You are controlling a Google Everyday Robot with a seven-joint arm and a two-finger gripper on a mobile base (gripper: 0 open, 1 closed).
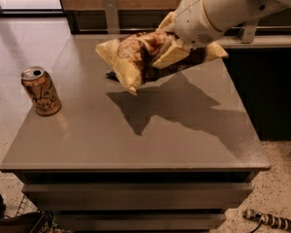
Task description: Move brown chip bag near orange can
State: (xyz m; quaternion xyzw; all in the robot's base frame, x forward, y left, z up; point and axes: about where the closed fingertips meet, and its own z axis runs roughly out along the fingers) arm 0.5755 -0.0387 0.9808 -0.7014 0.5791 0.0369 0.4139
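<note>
We see the gripper [170, 51] above the tabletop [184, 130], its jaws closed on the brown chip bag [131, 62]. The orange can [40, 91] stands upright, well apart at the left.

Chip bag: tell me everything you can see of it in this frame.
The chip bag is a crinkled, shiny pillow pack, dark brown in the middle with pale yellow ends. It hangs clear of the table, tilted, the end toward the can drooping, and throws a shadow on the top. The tool, above the table's far right part, is clamped on its middle; nothing else touches it. The can stands well apart, near the left edge.
</note>
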